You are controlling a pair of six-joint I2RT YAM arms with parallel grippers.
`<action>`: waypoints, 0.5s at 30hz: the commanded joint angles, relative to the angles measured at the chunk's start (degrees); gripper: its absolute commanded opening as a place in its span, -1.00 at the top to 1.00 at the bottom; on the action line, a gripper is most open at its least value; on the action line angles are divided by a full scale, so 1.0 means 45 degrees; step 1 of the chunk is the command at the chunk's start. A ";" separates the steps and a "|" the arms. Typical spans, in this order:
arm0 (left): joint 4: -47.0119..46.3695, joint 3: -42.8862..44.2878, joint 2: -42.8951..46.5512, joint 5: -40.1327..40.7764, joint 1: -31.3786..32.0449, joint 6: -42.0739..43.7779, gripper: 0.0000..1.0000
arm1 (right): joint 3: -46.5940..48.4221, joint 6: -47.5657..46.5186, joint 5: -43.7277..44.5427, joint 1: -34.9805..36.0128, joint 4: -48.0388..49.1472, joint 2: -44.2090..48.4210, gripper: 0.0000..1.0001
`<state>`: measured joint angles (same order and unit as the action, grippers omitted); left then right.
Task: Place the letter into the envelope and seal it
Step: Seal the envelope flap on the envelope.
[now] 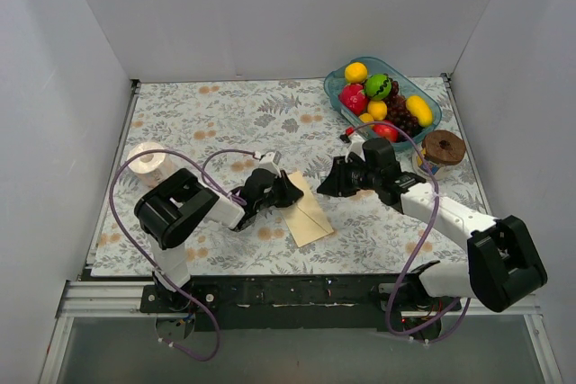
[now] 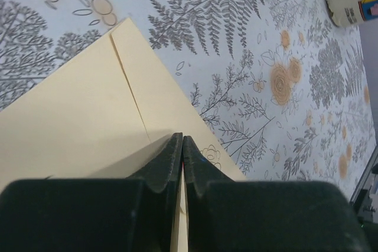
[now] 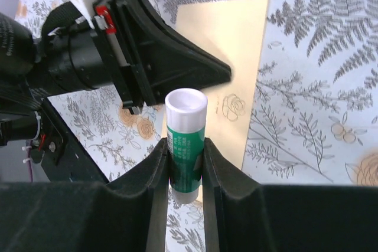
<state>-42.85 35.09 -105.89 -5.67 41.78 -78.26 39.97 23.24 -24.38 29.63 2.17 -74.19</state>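
Envelope [image 1: 309,216], pale cream-yellow, lies flat on the flowered table [image 1: 207,123], a little toward 6 o'clock from the centre, with one corner turned toward 12 o'clock. A fold line runs across its face in the left wrist view.

At the 9 o'clock side of the table stands a white roll [image 1: 148,164]. The left gripper [image 1: 295,193] reaches to the envelope from 9 o'clock. Its fingers [image 2: 168,163] are pressed together and their tips sit on the paper near the edge at 2 o'clock. I cannot tell if any paper is caught between them.

The right gripper [image 3: 185,149] hangs just beside the envelope at its 1 o'clock corner. It is clamped on a green glue stick [image 3: 186,122] with a white cap, which stands upright between the jaws.

At 1 o'clock on the table is a blue bowl [image 1: 335,94] filled with coloured fruit. A brown round thing [image 1: 443,146] stands just beside it at its 5 o'clock.
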 commanded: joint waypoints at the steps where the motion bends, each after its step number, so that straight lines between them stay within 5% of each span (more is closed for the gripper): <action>1: 0.3115 -0.1039 0.0092 0.2997 0.0304 -0.1573 1.00 | 0.0084 0.0438 0.0554 0.0095 -0.1148 0.0257 0.97; 3: 0.3175 -0.1157 0.0190 0.3349 0.0383 -0.1924 1.00 | 0.0006 0.0576 0.0749 0.0425 -0.1225 0.0218 0.97; 10: 0.2804 -0.1587 0.0210 0.3682 0.0501 -0.2296 1.00 | 0.2035 0.0536 0.6616 0.3393 -0.4601 -0.0992 0.97; 15: 0.2785 -0.1801 0.0366 0.3975 0.0618 -0.2550 1.00 | 0.2759 0.2017 0.8873 0.4800 -0.5910 -0.2183 0.97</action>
<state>-43.35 30.98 -103.20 6.63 44.51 -90.28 48.99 26.92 2.24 47.99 -17.34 -81.41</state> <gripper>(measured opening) 0.009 0.296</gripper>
